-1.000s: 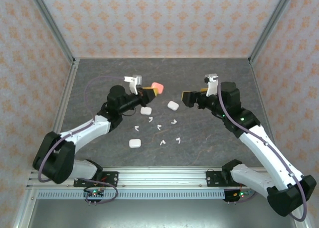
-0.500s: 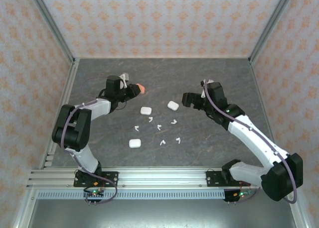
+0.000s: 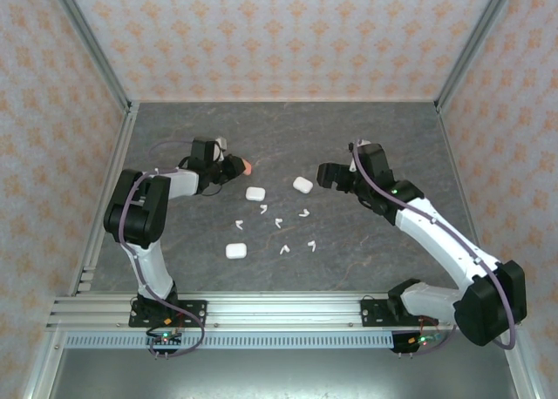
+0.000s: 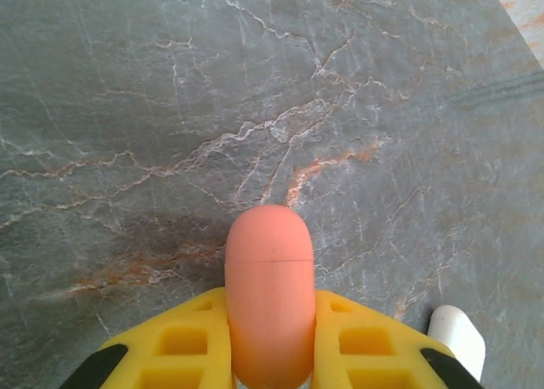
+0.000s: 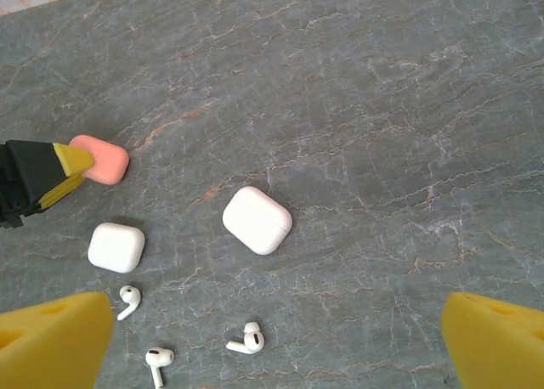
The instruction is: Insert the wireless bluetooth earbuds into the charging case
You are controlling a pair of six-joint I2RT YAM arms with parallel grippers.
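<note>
My left gripper [image 3: 237, 165] is shut on a closed coral-pink charging case [image 4: 269, 270], low over the far-left part of the table; the case [image 3: 248, 165] sticks out past the yellow fingers [image 4: 170, 342]. My right gripper [image 3: 326, 174] hangs open and empty, just right of a closed white case [image 3: 302, 185]. In the right wrist view that white case [image 5: 257, 220] lies ahead of the open gripper [image 5: 276, 346], and white earbuds [image 5: 246, 341] [image 5: 129, 301] [image 5: 157, 359] lie near it. Several white earbuds [image 3: 278, 222] are scattered mid-table.
Two more closed white cases lie on the grey marble table [image 3: 375, 138]: one [image 3: 255, 192] near the coral case, one [image 3: 235, 251] nearer the front. Patterned walls and metal posts [image 3: 109, 72] enclose the table on three sides.
The left arm has swung back and down to the left, carrying the coral case from mid-air to low over the table. The right gripper dropped slightly and stayed open.
</note>
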